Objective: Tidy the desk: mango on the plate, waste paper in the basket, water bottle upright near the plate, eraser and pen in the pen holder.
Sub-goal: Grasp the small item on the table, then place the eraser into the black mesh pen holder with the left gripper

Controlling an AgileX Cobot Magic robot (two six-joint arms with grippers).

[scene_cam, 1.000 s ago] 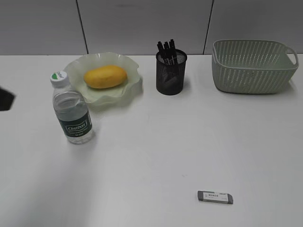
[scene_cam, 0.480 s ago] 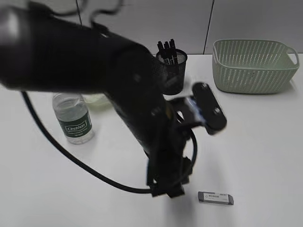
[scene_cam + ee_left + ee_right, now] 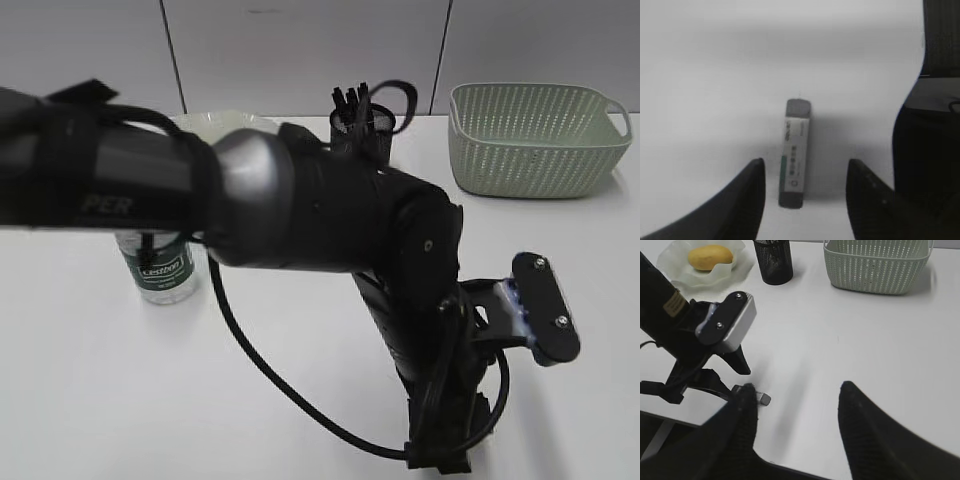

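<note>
Left wrist view: left hand (image 3: 802, 175) pointing down over desk (image 3: 715, 75), fingers spread, straddling eraser (image 3: 794, 152).

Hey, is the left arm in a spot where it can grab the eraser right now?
Probably yes. In the left wrist view the eraser lies flat on the desk, lengthwise between the left gripper's open fingers, with clear gaps either side and nothing between them.
</note>
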